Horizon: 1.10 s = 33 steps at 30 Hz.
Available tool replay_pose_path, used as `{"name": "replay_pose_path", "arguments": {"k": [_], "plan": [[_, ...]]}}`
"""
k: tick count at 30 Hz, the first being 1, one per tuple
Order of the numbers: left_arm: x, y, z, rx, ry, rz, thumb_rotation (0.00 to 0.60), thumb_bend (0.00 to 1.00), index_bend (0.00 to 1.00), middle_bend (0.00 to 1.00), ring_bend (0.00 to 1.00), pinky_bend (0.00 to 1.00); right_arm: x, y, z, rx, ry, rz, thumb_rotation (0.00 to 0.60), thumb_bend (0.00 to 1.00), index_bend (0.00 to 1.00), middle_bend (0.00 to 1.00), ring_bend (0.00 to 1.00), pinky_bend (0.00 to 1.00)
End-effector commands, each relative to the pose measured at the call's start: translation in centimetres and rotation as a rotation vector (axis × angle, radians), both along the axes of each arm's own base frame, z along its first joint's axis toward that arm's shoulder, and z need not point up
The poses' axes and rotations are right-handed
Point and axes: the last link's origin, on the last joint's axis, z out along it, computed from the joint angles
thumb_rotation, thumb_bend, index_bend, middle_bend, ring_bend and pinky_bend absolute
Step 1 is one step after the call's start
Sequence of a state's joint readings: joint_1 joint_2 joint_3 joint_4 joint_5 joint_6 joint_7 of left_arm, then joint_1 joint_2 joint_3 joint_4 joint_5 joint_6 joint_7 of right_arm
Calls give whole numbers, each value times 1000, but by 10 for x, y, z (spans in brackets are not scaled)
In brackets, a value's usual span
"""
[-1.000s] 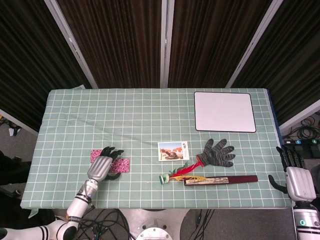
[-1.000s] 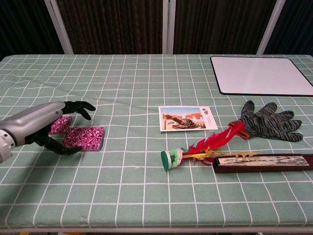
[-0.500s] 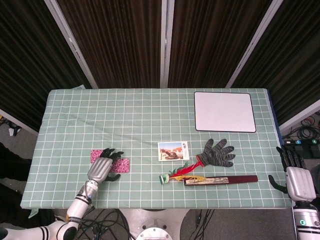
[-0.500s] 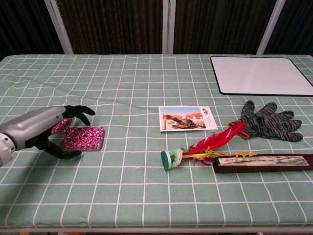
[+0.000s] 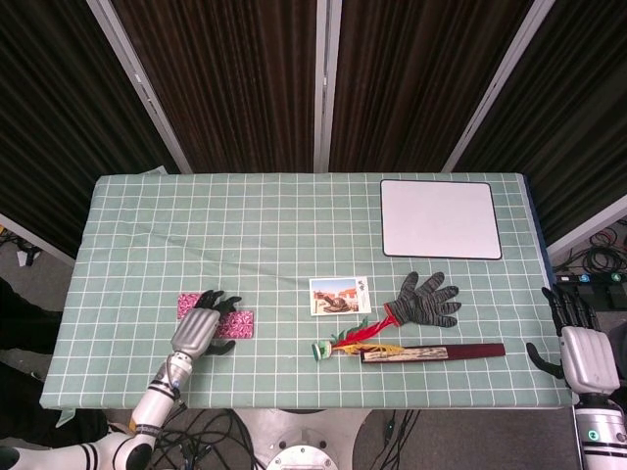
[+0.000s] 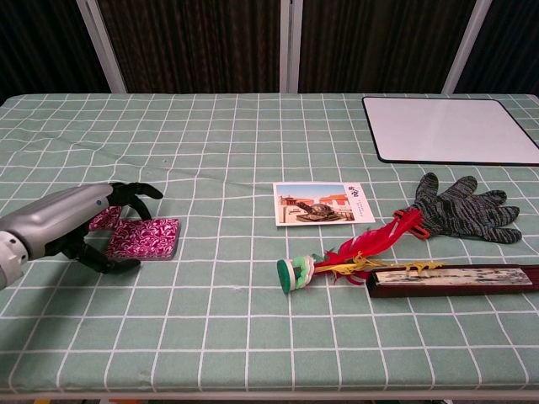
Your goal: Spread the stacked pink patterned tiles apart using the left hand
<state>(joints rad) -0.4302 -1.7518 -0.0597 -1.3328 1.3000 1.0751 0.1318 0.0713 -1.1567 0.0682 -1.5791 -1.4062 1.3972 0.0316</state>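
Two flat pink patterned tiles (image 6: pixel 143 236), glossy with a white swirl print, lie partly overlapped on the surface (image 6: pixel 253 143), which is covered in a green cloth with a white grid. The nearer tile (image 5: pixel 235 324) sits between the fingers (image 6: pixel 135 192) and the thumb; the other tile (image 5: pixel 189 305) pokes out behind them in the head view and is mostly covered in the chest view.

The left hand (image 6: pixel 76 220), silver shell with black fingers, arches over the tiles' left part, fingers curved and apart, thumb low on the near side. It holds nothing; whether the fingertips touch the tile I cannot tell.

The right hand (image 5: pixel 578 348), same silver-and-black build, hangs off the surface's right edge, fingers loosely spread, empty. It appears in the head view only.

Well to the right of the left fingers:
- one rectangular photo postcard (image 6: pixel 323 203), flat paper
- one grey knitted glove (image 6: pixel 463 209) with a red cuff, lying flat
- one shuttlecock with red and yellow feathers and a green-white round base (image 6: pixel 337 257)
- one long dark wooden box (image 6: pixel 455 280), narrow, with a pale printed top, touching the feathers
- one white rectangular board with a black rim (image 6: pixel 450 129), far right corner

Dark curtains and metal poles stand behind the surface.
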Motion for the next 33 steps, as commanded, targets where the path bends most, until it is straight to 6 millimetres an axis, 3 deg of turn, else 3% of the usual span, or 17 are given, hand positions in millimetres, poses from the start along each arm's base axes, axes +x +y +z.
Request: {"name": "replay_pose_path", "arguments": {"k": [1, 33], "plan": [[1, 0, 0, 1, -4, -2, 600, 242, 156, 296, 52, 56, 0, 0, 0, 0, 0, -2, 600, 229, 0, 0, 0, 0], [4, 4, -3, 9, 8, -15, 600, 251, 167, 333, 52, 56, -4, 0, 0, 3, 1, -13, 600, 228, 0, 0, 0, 0]]}}
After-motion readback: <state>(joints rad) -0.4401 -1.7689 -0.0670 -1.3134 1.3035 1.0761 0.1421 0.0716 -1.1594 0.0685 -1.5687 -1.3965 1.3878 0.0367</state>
